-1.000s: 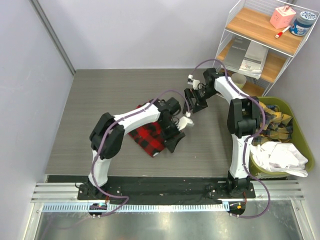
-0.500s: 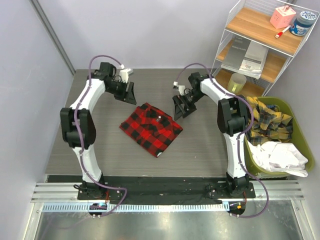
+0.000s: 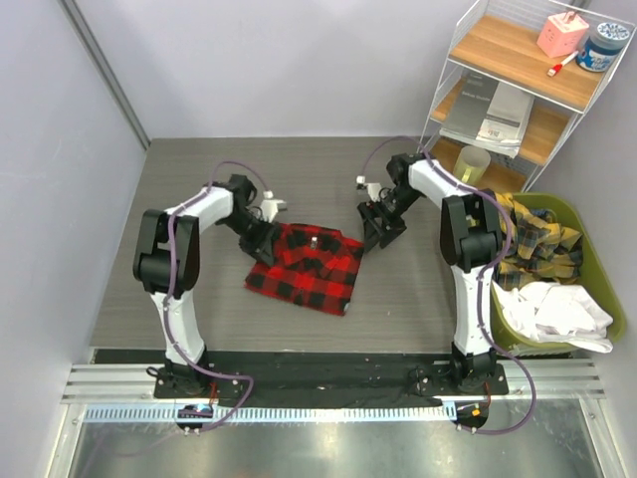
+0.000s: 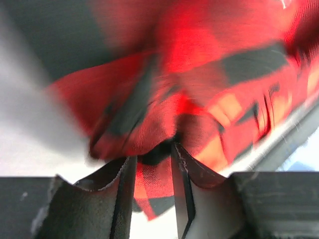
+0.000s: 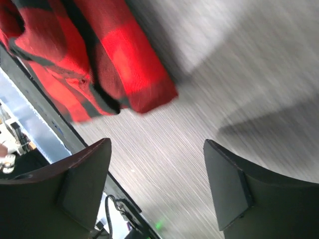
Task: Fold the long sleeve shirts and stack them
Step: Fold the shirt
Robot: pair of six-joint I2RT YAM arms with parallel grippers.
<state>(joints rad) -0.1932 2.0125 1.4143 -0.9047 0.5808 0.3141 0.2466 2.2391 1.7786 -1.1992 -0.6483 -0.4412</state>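
robot lab: walled table (image 3: 418,289), aluminium rail (image 3: 328,393)

Left wrist view: shirt (image 4: 199,89) smeared by motion blur, checks barely legible, cut off at the top and right edges. In front of it show the fingertips of the left gripper (image 4: 152,155).
Right wrist view: shirt cut off at the top-left corner, weave soft.
Top view: white patch (image 3: 313,239) on the shirt too small to read. Clothes (image 3: 545,249) right of the shirt partly behind the right arm (image 3: 468,229).
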